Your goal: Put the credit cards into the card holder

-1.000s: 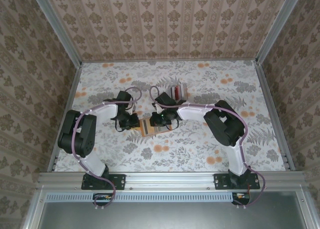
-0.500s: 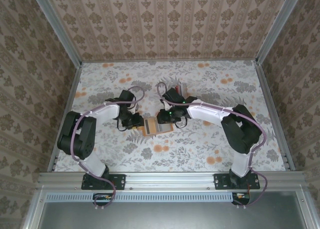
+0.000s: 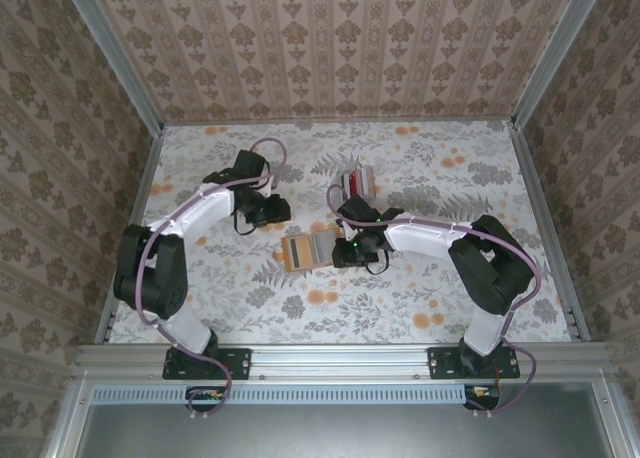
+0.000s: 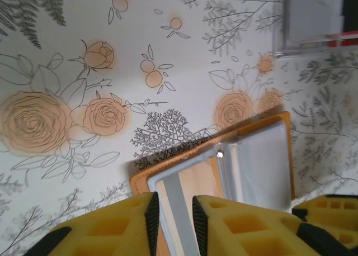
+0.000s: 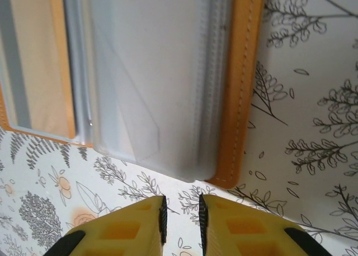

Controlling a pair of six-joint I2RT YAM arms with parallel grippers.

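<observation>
The holder [image 3: 308, 250] lies open & flat mid-counter [image 3: 430, 298], orange cover down, paler grey-blue inside w/ clear sleeves facing up; orange rim shows along the edges. L pincer [image 3: 266, 212] hangs up-left of the holder, apart from it; in L wrist view its yellow fingers [image 4: 128, 222] stand a narrow gap apart, nothing gripped, holder's near corner seen past them. R pincer [image 3: 347, 250] sits at the holder's right end; touching or not, can't tell from above; in R wrist view it is just off the holder's edge, over bare counter, narrow slit btwn the jaws, empty. Clear rack [image 3: 357, 181] w/ red strips stands farther back, apart from the holder.
</observation>
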